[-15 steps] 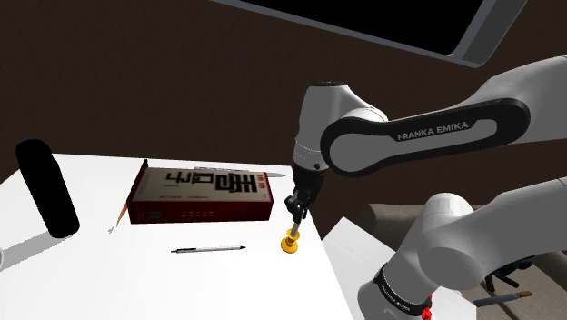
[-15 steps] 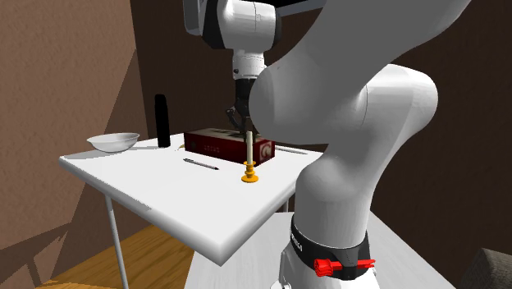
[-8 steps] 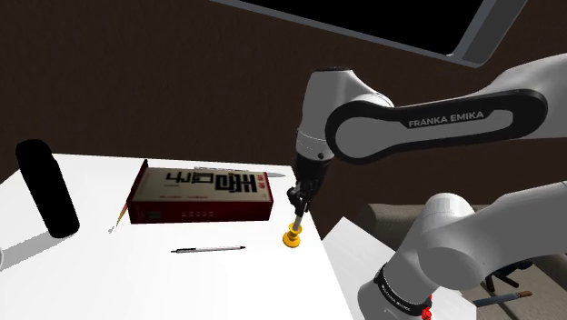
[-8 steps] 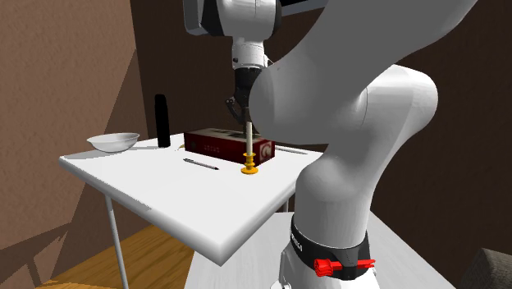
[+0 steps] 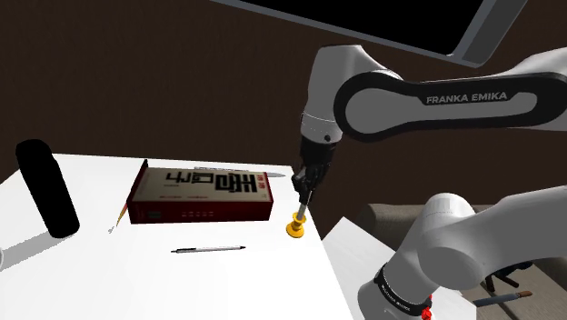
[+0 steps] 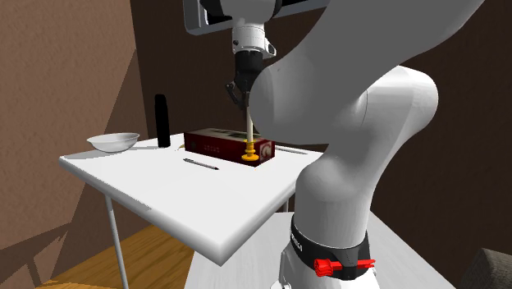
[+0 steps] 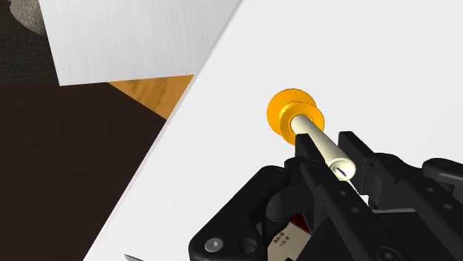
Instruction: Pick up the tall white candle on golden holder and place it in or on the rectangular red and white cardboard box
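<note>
gripper (image 5: 304,185): closed on the upper end of the candle, one finger pressing each side.
candle (image 5: 301,209): white, hanging below the fingertips, slightly tilted.
golden holder (image 5: 295,227): at the candle's lower end, close over the white table (image 5: 236,286).
box (image 5: 204,193): red and white, flat on the table, beside and below the gripper, near the holder.

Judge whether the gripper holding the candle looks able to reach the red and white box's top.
Probably yes. The gripper is shut on the candle, lifted beside one end of the red and white box; nothing lies on the box's top or stands between them.
</note>
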